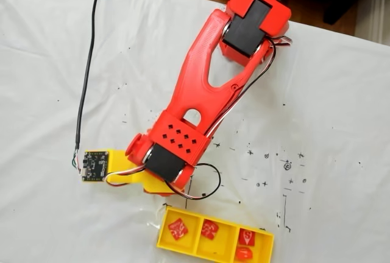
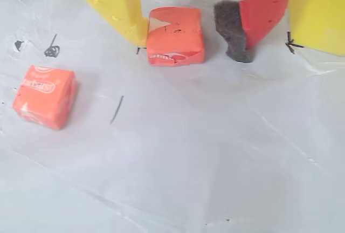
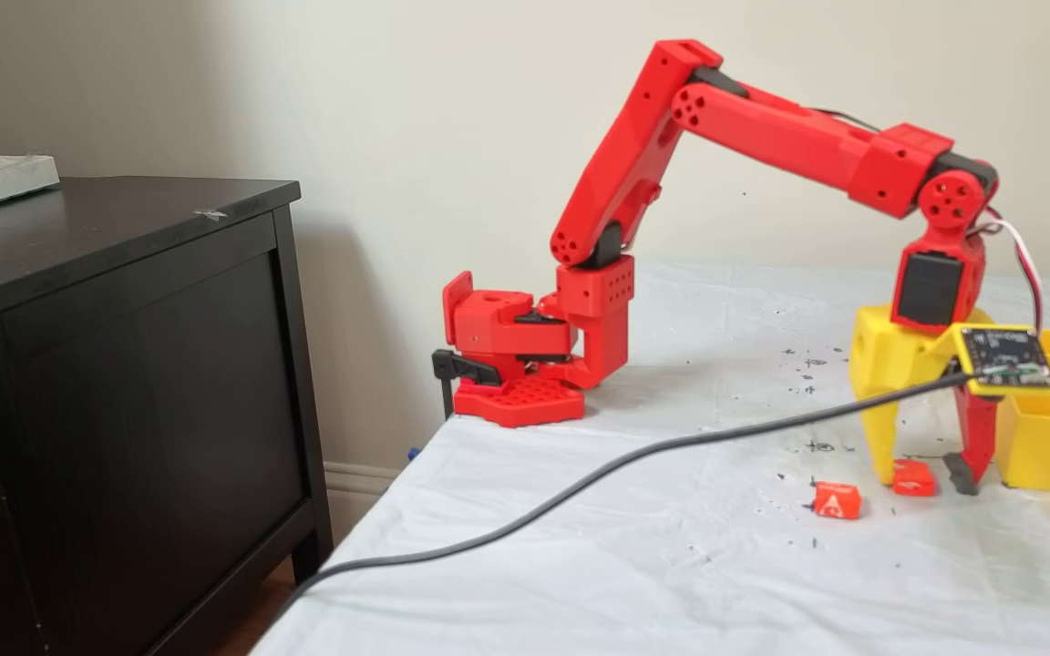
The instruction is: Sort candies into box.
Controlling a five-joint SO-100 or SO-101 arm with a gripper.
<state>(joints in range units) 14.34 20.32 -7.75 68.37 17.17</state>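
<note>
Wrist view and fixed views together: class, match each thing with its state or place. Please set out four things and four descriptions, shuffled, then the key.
Things:
1. box
2. pincer
3. circuit board
4. cable

Descriptions:
A. open, one candy between its fingers on the cloth
B. holds four candies
C. black, trailing over the white cloth
D. mounted on the yellow pincer part

Pairs: 1-B, 2-A, 3-D, 4-C

Small square orange-red wrapped candies on the white cloth: two, one and another.
Deeper red wrapped candies with white markings in the tray: three.
Plain orange-red candy in the tray: one.
Shallow bright yellow plastic trays: one, with three compartments.
</note>
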